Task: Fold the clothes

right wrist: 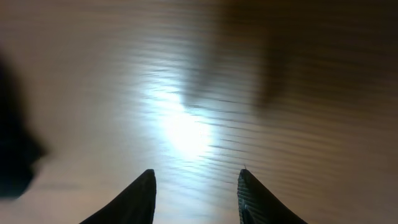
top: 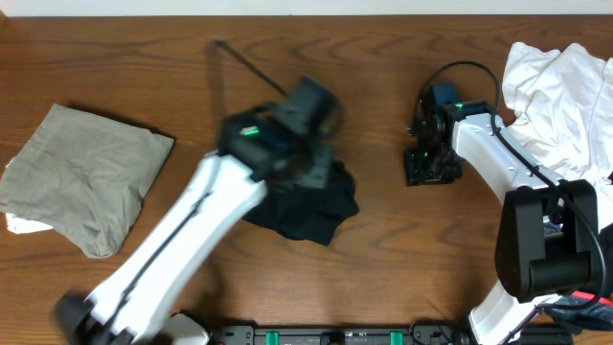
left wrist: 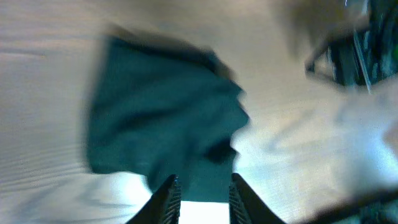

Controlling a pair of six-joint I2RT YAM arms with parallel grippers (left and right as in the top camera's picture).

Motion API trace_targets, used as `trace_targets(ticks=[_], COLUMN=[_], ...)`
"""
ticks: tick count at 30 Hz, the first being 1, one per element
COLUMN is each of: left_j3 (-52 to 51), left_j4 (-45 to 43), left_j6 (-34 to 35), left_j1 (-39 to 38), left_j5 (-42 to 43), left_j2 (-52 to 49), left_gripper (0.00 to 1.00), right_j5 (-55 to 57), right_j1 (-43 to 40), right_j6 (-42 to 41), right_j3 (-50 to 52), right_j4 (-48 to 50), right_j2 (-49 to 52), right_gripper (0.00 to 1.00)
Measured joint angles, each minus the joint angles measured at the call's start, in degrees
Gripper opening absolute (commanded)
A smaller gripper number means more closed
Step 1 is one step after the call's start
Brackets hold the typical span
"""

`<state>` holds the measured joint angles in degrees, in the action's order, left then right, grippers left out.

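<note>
The black shirt (top: 311, 213) lies crumpled near the middle of the table (top: 383, 57), just toward 6 o'clock from centre. The left arm reaches across it from 7 o'clock, blurred. In the left wrist view, the left gripper (left wrist: 202, 190) shows its two fingers (left wrist: 168, 199) slightly apart, with the shirt's dark edge visible through the gap between them. They are well above the cloth and do not pinch it.

The right gripper (right wrist: 196, 180) sits at about 3 o'clock from the shirt, well apart from it. Its fingers (right wrist: 258, 199) are spread over bare wood with nothing between them.

A khaki garment (top: 81, 177) lies flat at 9 o'clock. A white garment (top: 565, 86) is heaped at 2 o'clock beside the right arm.
</note>
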<state>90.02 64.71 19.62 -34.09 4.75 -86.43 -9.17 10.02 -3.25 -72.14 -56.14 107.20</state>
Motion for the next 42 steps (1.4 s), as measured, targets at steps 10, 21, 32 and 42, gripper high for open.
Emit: trace_targets(ticks=[10,21,32,42], left_j3=[-3.0,-9.2,-9.3,-9.3], left_j4=[1.3,-1.8,-7.2,-7.6], left_j6=[-0.2,-0.6,-1.9,-2.9], left_j1=[14.5,15.4,15.4,15.4], left_j5=[-3.2,0.5,1.7,2.2], left_j2=[-0.7,-11.5,-20.2,-23.8], left_gripper=[0.27,0.28,0.28,0.28], right_j5=[-30.9,-45.7,-42.9,-41.5], right_j1=[0.2,5.9,12.5,13.0], right_j6=[14.9,18.7,16.8,10.8], right_j3=[-0.7,-1.2,5.1,12.1], right_j4=[0.1,-3.4,-3.6,6.1], right_j2=[-2.7,-4.2,-4.2,-4.2], right_gripper=[0.38,0.51,0.54,0.59])
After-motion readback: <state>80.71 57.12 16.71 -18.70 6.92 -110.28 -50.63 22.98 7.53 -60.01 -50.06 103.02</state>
